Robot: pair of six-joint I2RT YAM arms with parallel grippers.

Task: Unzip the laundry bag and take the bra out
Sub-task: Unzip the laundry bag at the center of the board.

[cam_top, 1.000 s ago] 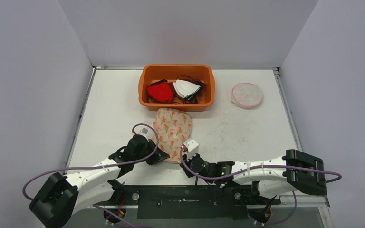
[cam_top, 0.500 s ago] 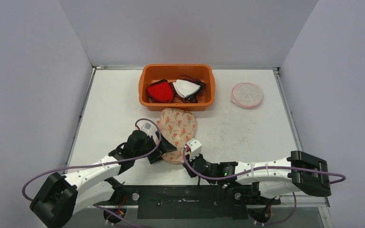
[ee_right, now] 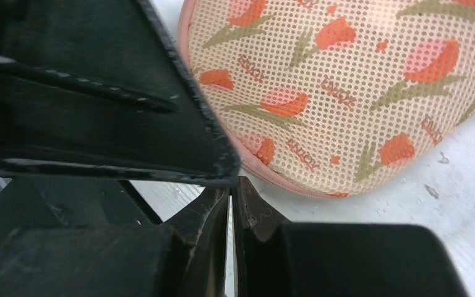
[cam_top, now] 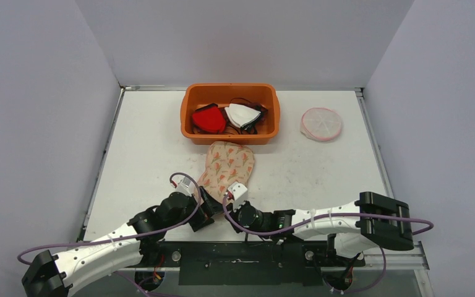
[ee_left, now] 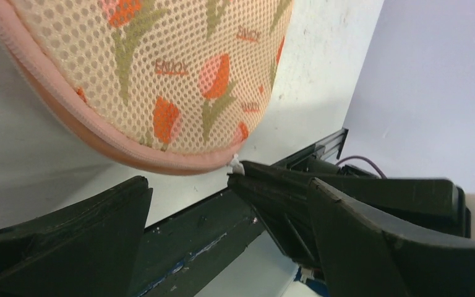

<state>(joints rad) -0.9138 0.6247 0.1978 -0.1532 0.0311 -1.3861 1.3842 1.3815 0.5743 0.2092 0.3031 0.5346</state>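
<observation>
The laundry bag [cam_top: 227, 164], peach mesh with orange tulips and a pink zip edge, lies flat just in front of the orange bin; its rounded near end fills the left wrist view [ee_left: 161, 74] and the right wrist view [ee_right: 359, 93]. The zip looks closed along the edge that shows. The bra is hidden. My left gripper [cam_top: 208, 200] [ee_left: 227, 185] stands open at the bag's near edge, touching nothing. My right gripper [cam_top: 225, 202] [ee_right: 232, 185] is shut at that same edge, with the small white zipper pull [ee_left: 235, 164] at its tip.
The orange bin [cam_top: 188, 117] at the back holds a red [cam_top: 208, 119] and a white [cam_top: 242, 115] padded garment. A round pink-rimmed mesh pouch [cam_top: 321, 124] lies at the back right. The black base rail [cam_top: 241, 257] runs close behind both grippers.
My left gripper opened, let go of the bag's near edge and drew back toward the base. The bag's near end shifted slightly toward the base and to the left. The right gripper stayed shut and moved left.
</observation>
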